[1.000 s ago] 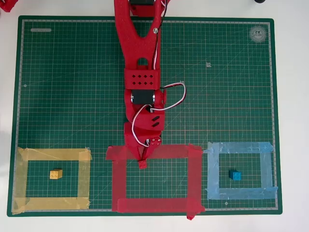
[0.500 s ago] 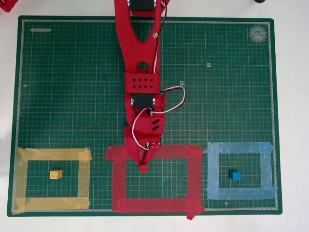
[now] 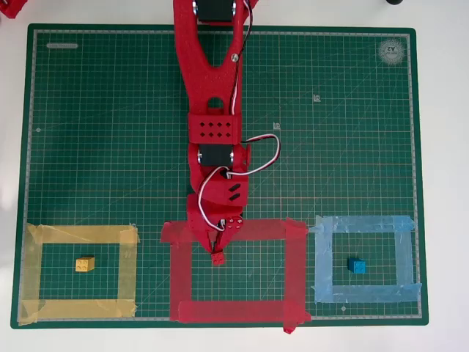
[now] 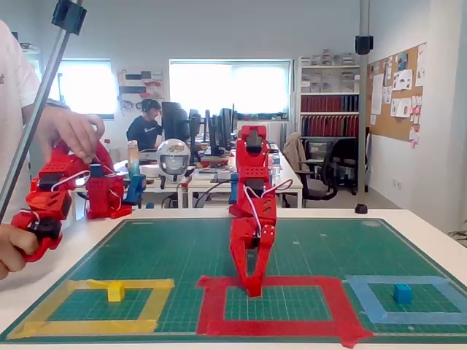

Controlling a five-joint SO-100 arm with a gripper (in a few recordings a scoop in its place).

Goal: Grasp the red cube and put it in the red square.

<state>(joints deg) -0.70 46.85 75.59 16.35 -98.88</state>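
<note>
The gripper (image 3: 218, 253) pinches the red cube (image 3: 218, 257) just inside the red square's (image 3: 296, 271) top strip.

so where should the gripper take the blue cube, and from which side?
Take the blue cube by two opposite side faces, coming straight down from above. It sits flat on the mat, alone inside the light blue tape frame, so its sides look free all round and a top-down pinch should fit. For now the gripper is shut on the red cube.
</note>
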